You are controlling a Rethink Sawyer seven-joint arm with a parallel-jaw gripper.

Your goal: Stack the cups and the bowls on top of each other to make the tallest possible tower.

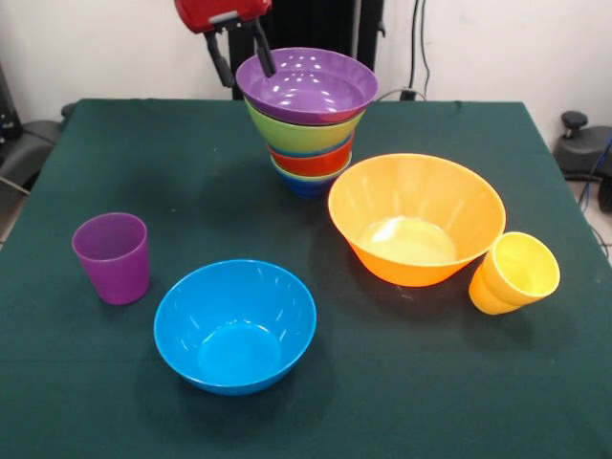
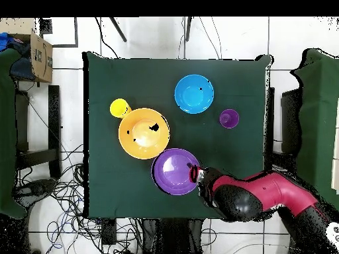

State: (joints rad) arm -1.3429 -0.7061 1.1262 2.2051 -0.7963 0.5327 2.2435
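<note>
Looking across the green table (image 1: 115,153), we take the large orange bowl (image 1: 417,218) as our landmark. Behind it and to its left in the front view stands the tower (image 1: 308,120), a pile of nested bowls topped by the wide purple bowl (image 1: 306,84). Our gripper (image 1: 241,53) straddles that purple rim, one finger inside and one outside, still wide open. In front of the orange bowl and to its left sits the blue bowl (image 1: 235,325); farther left stands the purple cup (image 1: 112,256). Just right of the orange bowl, the yellow cup (image 1: 513,273) leans tilted.
</note>
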